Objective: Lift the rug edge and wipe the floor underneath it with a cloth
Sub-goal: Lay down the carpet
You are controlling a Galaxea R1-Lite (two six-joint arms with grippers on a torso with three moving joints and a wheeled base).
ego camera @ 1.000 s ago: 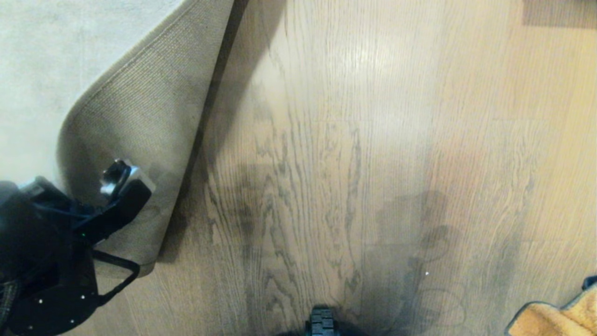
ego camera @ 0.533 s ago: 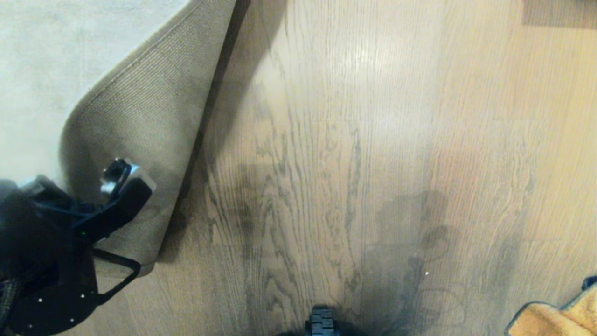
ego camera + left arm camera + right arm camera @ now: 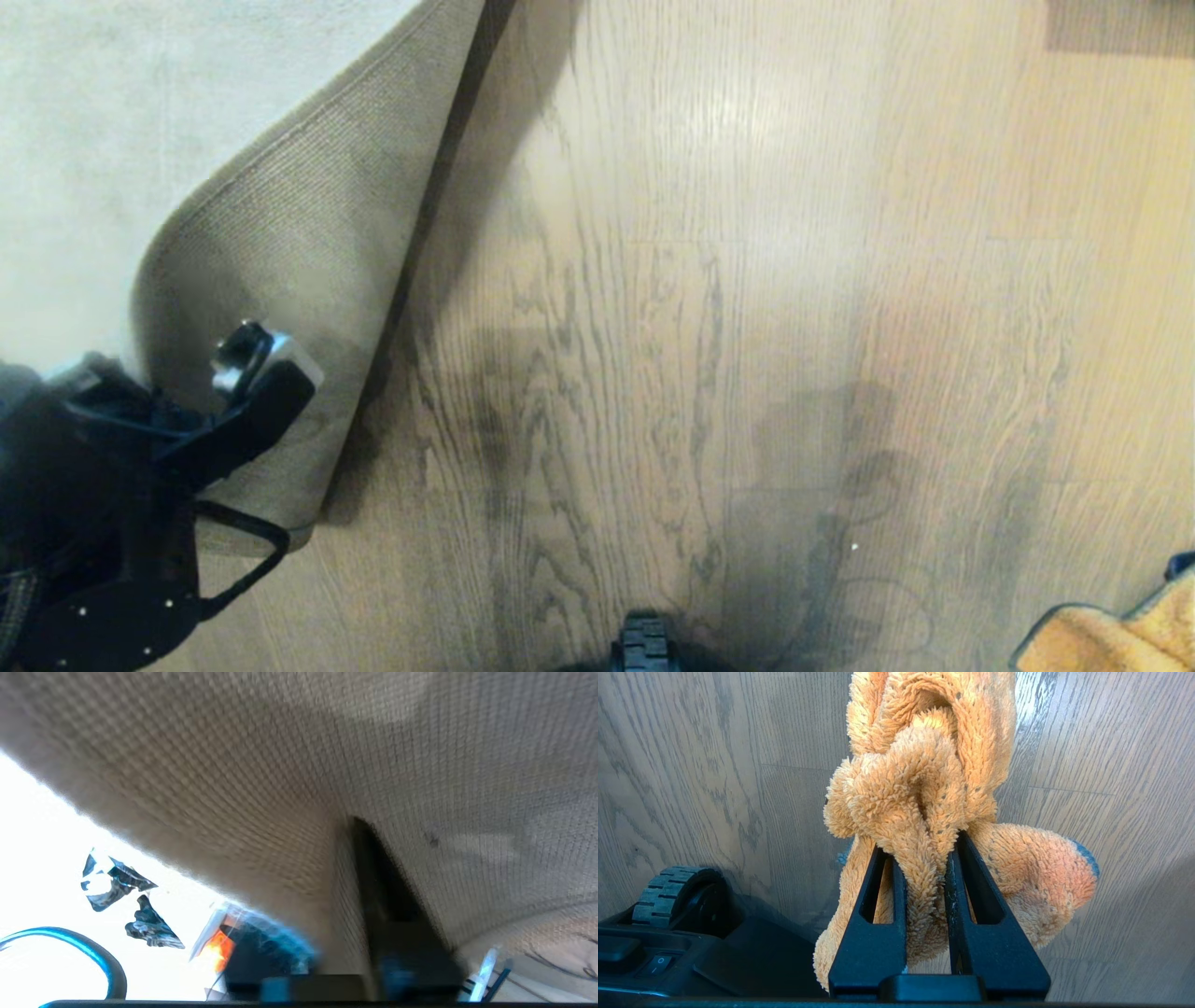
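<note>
Rug edge [image 3: 308,280] is folded back over the grey pile at left, woven backing up, bare floor [image 3: 709,280] exposed beside it. Left pincer [image 3: 266,378] is seen at the near end of the flap, one finger [image 3: 383,877] pressed on the backing; whether it is clamped or released cannot be told. Right pincer [image 3: 924,858] is clenched on the cloth [image 3: 924,765], held above the floor near the base wheel [image 3: 668,893]. Cloth corner is seen at lower right in the head view [image 3: 1111,635].

Left arm [image 3: 93,523]: black, matte, silver cam block, looped black cable, small screws. Right gripper [image 3: 924,858]: black triangular fingers w/ cutouts. Base wheel [image 3: 644,644]: ribbed.
</note>
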